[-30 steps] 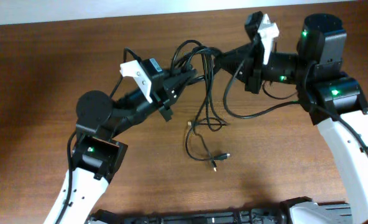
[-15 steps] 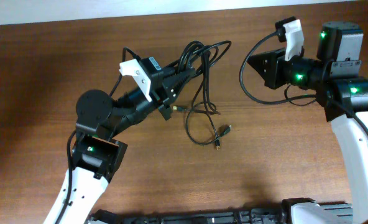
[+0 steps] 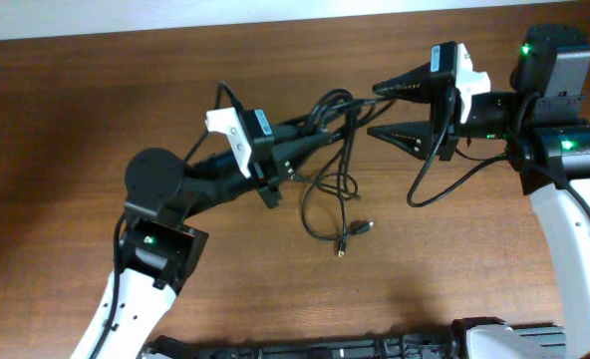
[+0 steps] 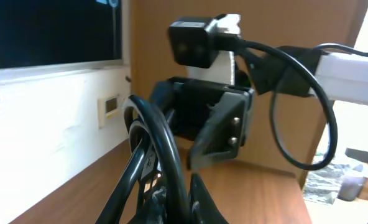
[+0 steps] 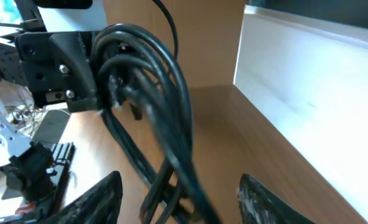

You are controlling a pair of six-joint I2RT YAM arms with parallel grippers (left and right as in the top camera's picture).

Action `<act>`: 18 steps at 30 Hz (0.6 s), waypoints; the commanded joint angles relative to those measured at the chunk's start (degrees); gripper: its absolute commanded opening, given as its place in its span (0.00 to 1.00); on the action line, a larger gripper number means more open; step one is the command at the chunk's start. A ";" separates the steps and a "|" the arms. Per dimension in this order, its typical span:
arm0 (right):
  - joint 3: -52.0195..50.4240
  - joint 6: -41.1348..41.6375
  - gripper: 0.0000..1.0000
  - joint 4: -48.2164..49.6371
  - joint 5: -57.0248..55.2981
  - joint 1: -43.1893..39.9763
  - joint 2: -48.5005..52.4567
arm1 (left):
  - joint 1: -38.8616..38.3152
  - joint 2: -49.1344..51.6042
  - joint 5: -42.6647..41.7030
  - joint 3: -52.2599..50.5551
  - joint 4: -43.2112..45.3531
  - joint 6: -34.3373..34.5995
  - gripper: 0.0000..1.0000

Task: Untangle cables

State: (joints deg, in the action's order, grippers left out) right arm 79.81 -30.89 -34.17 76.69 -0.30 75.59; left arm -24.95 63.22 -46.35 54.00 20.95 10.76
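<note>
Black fingers (image 3: 405, 86) of the right tool (image 3: 383, 110) are spread wide, and nothing is pinched between them. The open mouth is pointed at the cables (image 3: 332, 112), which are found just in front of the fingertips, on the side toward the left tool (image 3: 310, 130). In the right wrist view the bunch is seen in line with the gap. Whether any strand is already touched cannot be told.

The left tool is pressed shut on the same bunch from the other side, so the cables are held up off the desk (image 3: 76, 100) there. The bunch is stretched along a line from one tool to the other. Below the held part, loose loops (image 3: 330, 194) are hung in the air above the wood toward the front of the desk. Two small plug ends (image 3: 360, 228) are seen at the bottom, well apart from both tools.

The right tool is judged to be the free one, and it is near enough for a new grab. A short push straight ahead is likely needed so that one strand can be pinched. Many strands are packed close together, so more than one could be caught. A thick wire (image 3: 444, 179) of the right arm is looped beside the tool, and it could be mixed up with the cables.
</note>
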 commanded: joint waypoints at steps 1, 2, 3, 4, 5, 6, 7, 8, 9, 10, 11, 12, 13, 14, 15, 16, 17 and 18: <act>0.28 -0.61 0.54 0.17 4.22 0.28 -0.09 | -1.22 -1.07 -0.81 0.59 1.57 -0.07 0.00; 0.28 -0.61 0.52 0.17 4.20 0.28 -0.09 | -1.22 -1.09 -0.83 0.59 1.79 -0.04 0.00; 0.28 -0.61 0.45 0.17 4.20 0.28 -0.09 | -1.22 -1.09 -0.83 0.59 2.05 0.63 0.00; 0.28 -0.61 0.41 0.17 4.22 0.28 -0.09 | -1.22 -1.07 -0.81 0.59 2.45 1.25 0.00; 0.28 -0.61 0.41 0.17 4.26 0.28 -0.09 | -1.22 -1.09 -0.81 0.59 2.60 1.22 0.00; 0.28 -0.61 0.40 0.15 4.70 0.28 -0.09 | -1.22 -1.09 -0.76 0.59 2.64 1.25 0.00; 0.28 -0.61 0.40 0.17 5.70 0.28 -0.09 | -1.22 -1.07 -0.76 0.59 3.10 1.84 0.00; 0.28 -0.61 0.40 0.15 6.64 0.28 -0.09 | -1.22 -1.07 -0.76 0.59 4.07 3.63 0.00; 0.28 -0.61 0.40 0.17 7.23 0.28 -0.09 | -1.22 -1.07 -0.79 0.59 4.63 4.59 0.00; 0.28 -0.63 0.40 0.20 7.45 0.28 -0.09 | -1.20 -1.07 -0.79 0.59 4.87 4.66 0.00; 0.28 -0.61 0.39 0.22 8.20 0.28 -0.09 | -1.29 -1.07 -0.79 0.59 5.01 4.66 0.00; 0.28 -0.61 0.36 0.15 9.03 0.28 -0.09 | -1.70 -1.05 -0.59 0.59 5.01 4.66 0.00; 0.28 -0.61 0.33 0.15 9.62 0.33 -0.09 | -2.01 -0.94 -0.33 0.59 5.03 4.63 0.00; 0.28 -0.61 0.31 0.15 10.14 0.33 -0.09 | -2.36 -0.70 -0.15 0.59 5.33 4.66 0.00; 0.28 -0.61 0.21 0.15 10.14 0.33 -0.09 | -2.73 -0.15 0.26 0.59 5.40 4.63 0.00; 0.28 -0.61 0.16 0.15 10.14 0.33 -0.09 | -2.75 0.22 0.13 0.59 5.38 4.66 0.00; 0.28 -0.59 0.12 0.13 10.14 0.33 -0.09 | -2.75 0.33 0.04 0.59 5.38 4.66 0.00; 0.28 -0.59 0.08 0.13 10.12 0.33 -0.09 | -2.75 0.42 0.07 0.59 5.40 4.68 0.00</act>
State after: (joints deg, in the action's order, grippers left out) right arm 79.81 -31.66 -34.13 84.79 -0.30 75.59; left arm -27.49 63.29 -46.74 54.00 25.69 14.63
